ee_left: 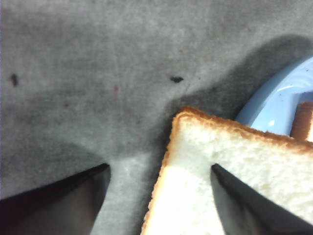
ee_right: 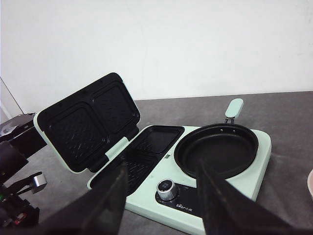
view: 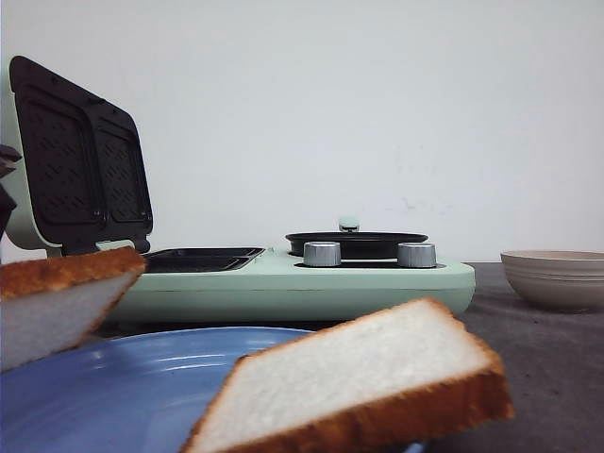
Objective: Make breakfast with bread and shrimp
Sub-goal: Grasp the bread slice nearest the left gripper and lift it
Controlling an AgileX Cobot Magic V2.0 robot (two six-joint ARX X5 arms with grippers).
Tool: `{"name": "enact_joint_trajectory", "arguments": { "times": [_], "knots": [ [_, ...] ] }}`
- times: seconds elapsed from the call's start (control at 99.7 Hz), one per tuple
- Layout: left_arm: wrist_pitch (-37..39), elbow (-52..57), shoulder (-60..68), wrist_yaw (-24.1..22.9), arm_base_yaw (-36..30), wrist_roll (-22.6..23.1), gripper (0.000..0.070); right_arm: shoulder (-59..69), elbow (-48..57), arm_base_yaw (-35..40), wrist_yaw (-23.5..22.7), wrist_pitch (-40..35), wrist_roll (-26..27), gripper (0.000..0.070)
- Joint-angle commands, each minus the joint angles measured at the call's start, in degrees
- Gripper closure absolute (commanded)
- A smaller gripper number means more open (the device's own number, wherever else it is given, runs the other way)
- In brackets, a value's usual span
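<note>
A: Front view first. What's closest?

B: Two slices of bread. One slice (view: 377, 382) lies tilted over the rim of the blue plate (view: 113, 396), crust edge toward the camera. The other slice (view: 57, 302) is at the far left, raised and slanted above the plate.

A: Left gripper (ee_left: 159, 196)?

B: Spread apart, one dark finger (ee_left: 63, 200) out over the grey table (ee_left: 98, 73), the other finger (ee_left: 249, 205) over the white crumb of a bread slice (ee_left: 230, 161). That slice overhangs the plate rim (ee_left: 269, 103). Whether the finger actually presses the crumb, I can't tell; the view is too close. Not clamped on it, in any case.

A: Right gripper (ee_right: 161, 200)?

B: Released, nothing between its fingers. It hangs above the table, facing the green breakfast maker (ee_right: 195, 171).

A: State of the machine?

B: Lid (ee_right: 88, 120) swung up, dark ribbed plates showing. Lower sandwich tray (ee_right: 146, 149) bare. Round black pan (ee_right: 217, 149) beside it, pale green handle (ee_right: 234, 107) sticking out behind. Two silver knobs (ee_right: 166, 187) on the front face.

A: Anything else?

B: Beige bowl (view: 557, 276) at the right, well apart from the plate. Contents hidden from this low angle. Shrimp not in sight.
</note>
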Motion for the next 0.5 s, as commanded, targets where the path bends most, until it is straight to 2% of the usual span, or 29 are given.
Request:
{"name": "enact_joint_trajectory", "arguments": {
  "times": [0.0,0.251,0.391,0.461,0.491],
  "knots": [
    [0.02,0.35,1.11,1.01,-0.22,1.31,0.0177,0.02,0.90,0.26,-0.15,0.52,0.11,0.0433],
    [0.15,1.38,0.39,8.09,-0.22,1.33,0.0179,0.02,0.90,0.26,0.02,0.50,0.11,0.0433],
    [0.15,1.49,0.37,8.72,-0.22,1.60,0.0188,0.02,0.90,0.26,0.04,0.50,0.11,0.0433],
    [0.15,1.49,0.37,8.74,-0.22,1.60,0.0209,0.02,0.90,0.26,0.04,0.50,0.11,0.0433],
    [0.15,1.49,0.37,8.72,-0.22,1.62,0.0253,0.02,0.90,0.26,0.04,0.50,0.11,0.0433]
  ]
}}
